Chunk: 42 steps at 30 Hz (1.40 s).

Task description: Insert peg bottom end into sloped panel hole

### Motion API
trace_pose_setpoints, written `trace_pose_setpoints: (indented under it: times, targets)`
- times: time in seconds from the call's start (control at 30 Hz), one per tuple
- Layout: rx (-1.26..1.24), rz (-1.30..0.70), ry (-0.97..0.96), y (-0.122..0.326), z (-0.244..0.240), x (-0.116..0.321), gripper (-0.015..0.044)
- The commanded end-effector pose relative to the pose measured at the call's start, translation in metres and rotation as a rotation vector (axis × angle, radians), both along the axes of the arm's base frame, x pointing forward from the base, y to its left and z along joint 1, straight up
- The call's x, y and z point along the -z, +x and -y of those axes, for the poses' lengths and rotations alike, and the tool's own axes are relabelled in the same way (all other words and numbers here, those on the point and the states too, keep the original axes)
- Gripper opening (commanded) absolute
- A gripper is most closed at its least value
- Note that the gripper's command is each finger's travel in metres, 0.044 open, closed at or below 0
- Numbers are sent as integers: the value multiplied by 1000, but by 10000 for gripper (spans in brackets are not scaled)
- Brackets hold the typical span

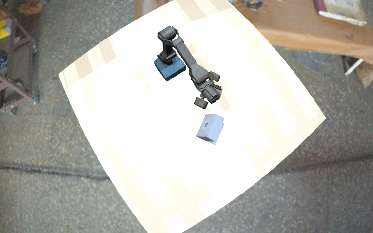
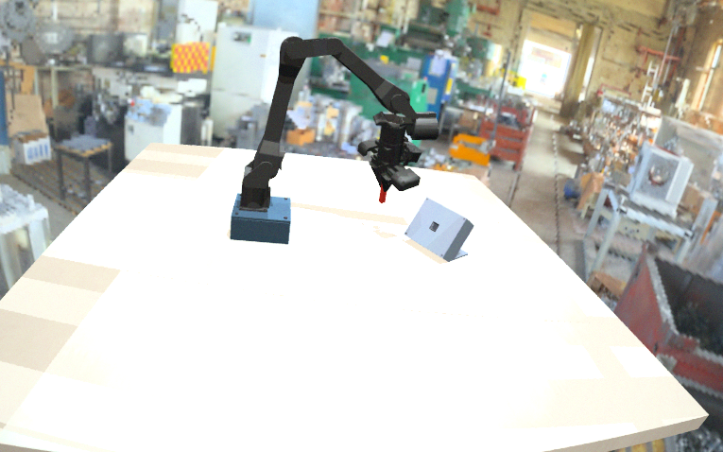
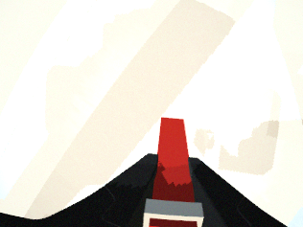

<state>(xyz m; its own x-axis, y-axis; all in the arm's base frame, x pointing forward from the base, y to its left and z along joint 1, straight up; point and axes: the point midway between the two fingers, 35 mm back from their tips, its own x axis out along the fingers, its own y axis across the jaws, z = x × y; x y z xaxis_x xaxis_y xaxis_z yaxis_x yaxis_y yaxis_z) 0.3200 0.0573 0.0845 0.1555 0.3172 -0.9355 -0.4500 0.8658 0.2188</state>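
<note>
One peg point(image 2: 382, 195) point(image 3: 174, 147), red, seemingly square-sided

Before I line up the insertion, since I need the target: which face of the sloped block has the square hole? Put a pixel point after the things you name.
The broad sloping face point(image 1: 211, 119) point(image 2: 447, 219), tilted upward; the narrower side face point(image 2: 459, 238) shows no hole.

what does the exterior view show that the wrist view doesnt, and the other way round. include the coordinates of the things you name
Only exterior: the black jointed arm point(image 1: 189, 57) point(image 2: 283, 106), its blue box-shaped base point(image 1: 165, 72) point(image 2: 260, 227), and the grey sloped panel point(image 1: 211, 127) point(image 2: 425, 235) with its square hole point(image 1: 206, 125) point(image 2: 434, 226).

Only wrist: a grey block point(image 3: 174, 209) with a pale edge at the bottom of the picture.

Both: the red flat-sided peg point(image 2: 382, 195) point(image 3: 174, 143) clamped in the black end effector point(image 2: 385, 184) point(image 3: 171, 166), and the pale tabletop point(image 1: 141, 130) point(image 2: 297, 314) point(image 3: 120, 95).
</note>
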Motion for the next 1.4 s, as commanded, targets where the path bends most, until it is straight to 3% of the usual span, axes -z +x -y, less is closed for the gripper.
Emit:
trace_pose_setpoints:
  times: [0.0, 1.37]
  targets:
    - [-4, 13, 14, 1, 3, 1, 0]
    - [8, 169, 129, 13, 47, 2, 0]
